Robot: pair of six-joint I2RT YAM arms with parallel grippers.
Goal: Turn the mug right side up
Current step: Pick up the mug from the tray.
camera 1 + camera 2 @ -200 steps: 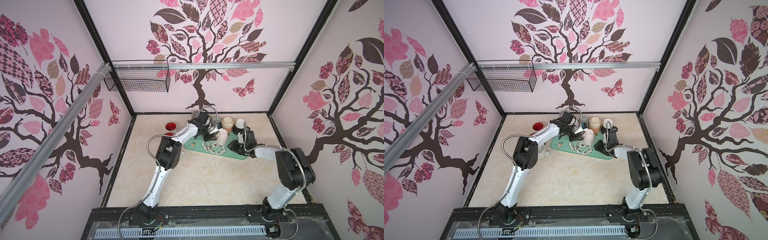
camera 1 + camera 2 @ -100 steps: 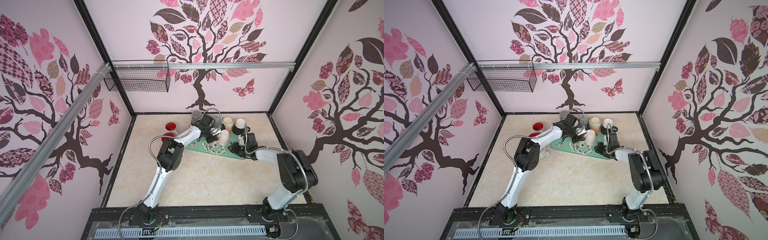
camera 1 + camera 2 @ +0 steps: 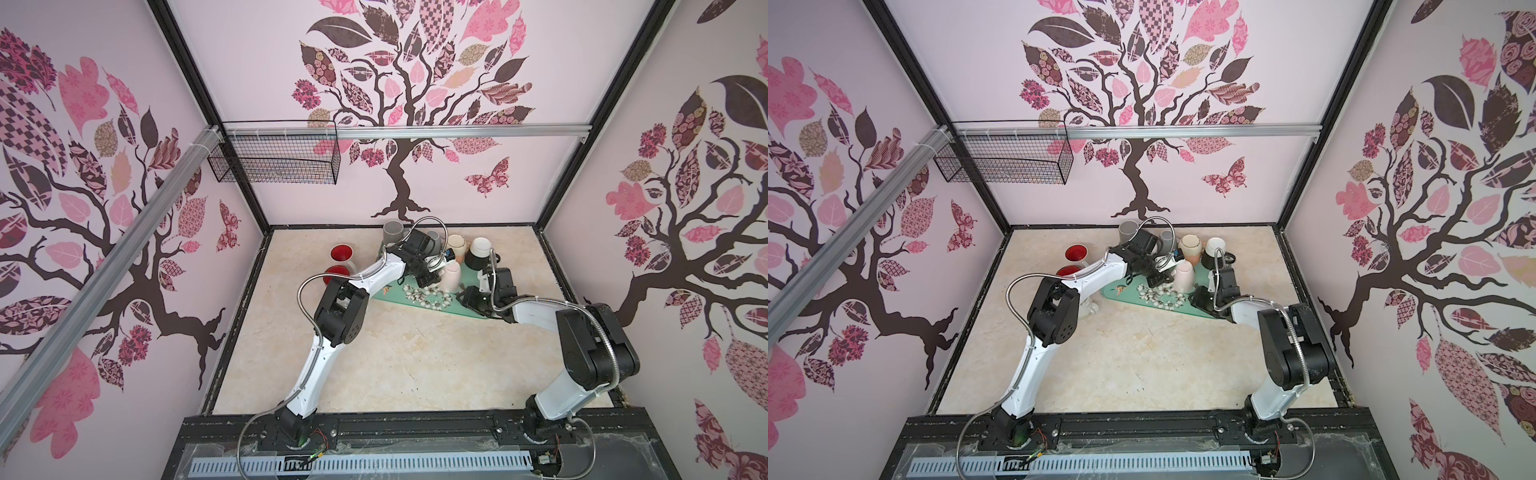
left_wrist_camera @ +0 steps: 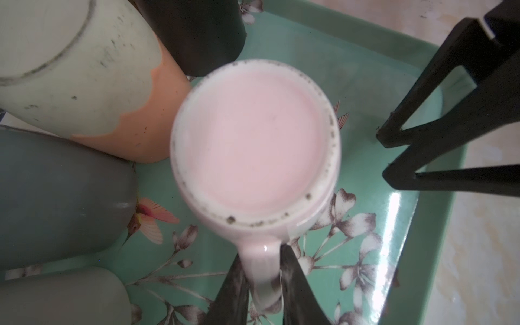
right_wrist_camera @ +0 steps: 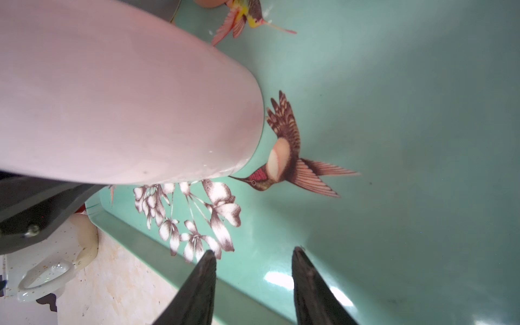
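Pink mug (image 4: 253,146) stands upside down, base up, on the teal flowered tray (image 4: 365,70) near the back of the table. Its handle lies between the narrow jaws of the left gripper (image 4: 263,270), which seem to pinch it from both sides, though the blur hides how firmly. In a top view, seen from the mug, a cream-and-orange mug (image 3: 456,245) stands at 12 o'clock, a black mug (image 3: 478,253) between 1 and 2, a grey cup (image 3: 392,230) at 10, and a red cup (image 3: 342,252) off the tray at 9. At about 5 o'clock the right gripper (image 5: 253,253) hangs over the tray, jaws apart and empty.
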